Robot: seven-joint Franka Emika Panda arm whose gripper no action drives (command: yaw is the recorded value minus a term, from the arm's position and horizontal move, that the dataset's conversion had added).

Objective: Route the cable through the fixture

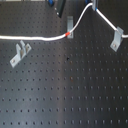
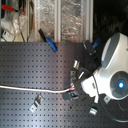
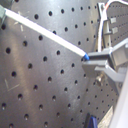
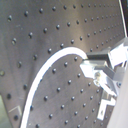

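Note:
The cable (image 1: pixel 35 38) is a thin white cord lying across the black perforated board. Its red band (image 1: pixel 67 34) sits at the foot of the middle bracket (image 1: pixel 70 22). From the band the cable climbs to my gripper (image 1: pixel 93 6) at the first exterior view's top edge. It then drops to the first exterior view's right over the right bracket (image 1: pixel 117 40). In the first wrist view the cable (image 3: pixel 45 31) runs between my gripper's (image 3: pixel 87 58) grey fingers, which are shut on it. The second wrist view shows the cable (image 4: pixel 47 67) curving into the gripper (image 4: pixel 89 64).
A third bracket (image 1: pixel 20 53) stands on the first exterior view's left, just in front of the cable and apart from it. In the second exterior view a blue-handled tool (image 2: pixel 48 40) lies at the board's far edge, with shelves and clutter behind. The white arm (image 2: pixel 112 70) fills the second exterior view's right.

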